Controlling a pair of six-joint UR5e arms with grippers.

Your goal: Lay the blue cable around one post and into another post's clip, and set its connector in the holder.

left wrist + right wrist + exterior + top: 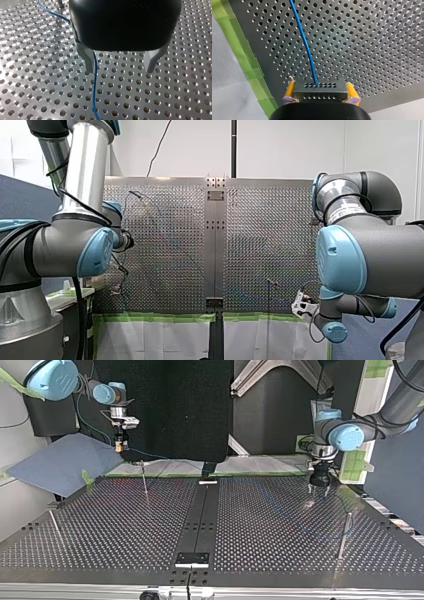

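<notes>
Station check, as found. My right gripper (320, 86) is clamped on the connector (320, 93), a grey block with rows of small holes. Its yellow pads are pressed against the block's two sides. The blue cable (305, 45) leaves the block's upper face and runs ahead over the perforated table (372, 37), near the edge lined with green tape (249, 67). In the top view this gripper hangs above the table's far edge, at the left.

My left gripper (120, 65) stands low over the table at the top view's right, its metal fingers (88, 60) spread wide. The cable passes just inside one finger (contact cannot be confirmed) and lies onward across the holes.

A thin post (144, 480) stands upright near my right gripper. A second post (344, 535) stands nearer the camera, at the right. The cable's course by them is too faint to trace.
</notes>
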